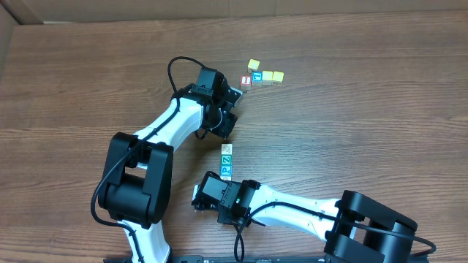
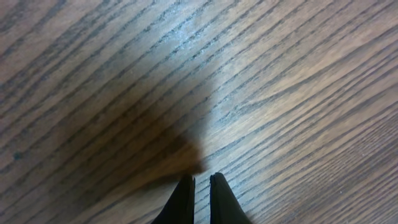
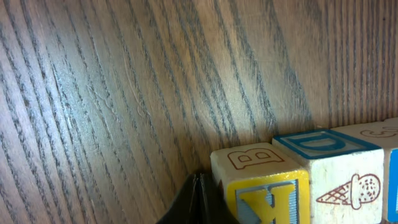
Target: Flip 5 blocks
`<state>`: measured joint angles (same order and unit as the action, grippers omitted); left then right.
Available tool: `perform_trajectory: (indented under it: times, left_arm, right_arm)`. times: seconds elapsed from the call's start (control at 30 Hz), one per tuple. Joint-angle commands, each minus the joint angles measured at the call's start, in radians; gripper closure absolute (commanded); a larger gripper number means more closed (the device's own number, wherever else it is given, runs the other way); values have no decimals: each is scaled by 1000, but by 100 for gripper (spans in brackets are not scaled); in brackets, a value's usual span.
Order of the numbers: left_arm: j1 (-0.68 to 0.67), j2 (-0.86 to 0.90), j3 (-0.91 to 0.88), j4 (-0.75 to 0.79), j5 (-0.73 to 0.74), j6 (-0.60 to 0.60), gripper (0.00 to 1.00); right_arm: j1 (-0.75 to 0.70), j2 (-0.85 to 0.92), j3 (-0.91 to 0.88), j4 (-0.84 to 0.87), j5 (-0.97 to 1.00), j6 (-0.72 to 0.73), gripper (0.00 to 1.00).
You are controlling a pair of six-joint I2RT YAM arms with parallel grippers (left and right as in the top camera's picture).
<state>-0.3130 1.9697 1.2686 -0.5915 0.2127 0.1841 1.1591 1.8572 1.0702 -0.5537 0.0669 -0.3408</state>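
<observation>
Four blocks lie in a short column mid-table: a whitish block (image 1: 227, 149), a teal-green block (image 1: 227, 160), a blue-faced block (image 1: 226, 172) and a cream block. My right gripper (image 1: 219, 181) (image 3: 200, 177) is shut and empty at the near end of that column. In the right wrist view its tips touch the side of a cream block (image 3: 249, 160) with a B on top and a yellow K face. Beside that is a block with a blue D on top (image 3: 326, 146). My left gripper (image 1: 225, 128) (image 2: 202, 180) is shut over bare wood, holding nothing.
At the back of the table (image 1: 380, 131) is a cluster of cubes: a yellow cube (image 1: 253, 64), a blue-faced cube (image 1: 257, 75), a red-faced cube (image 1: 246, 81) and two yellow cubes (image 1: 272, 76). The left arm reaches close to them.
</observation>
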Motion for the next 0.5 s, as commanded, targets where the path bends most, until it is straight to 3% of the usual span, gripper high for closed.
perform_trajectory:
  times: [0.0,0.47]
  left_arm:
    - [-3,7,-4,7,17,19,96]
    - [-3,7,-4,-20,34,57,96]
  right_arm:
    - [-5,2,-24,11,-1,-4,96]
    - [-5,2,-24,29,-1,-4,96]
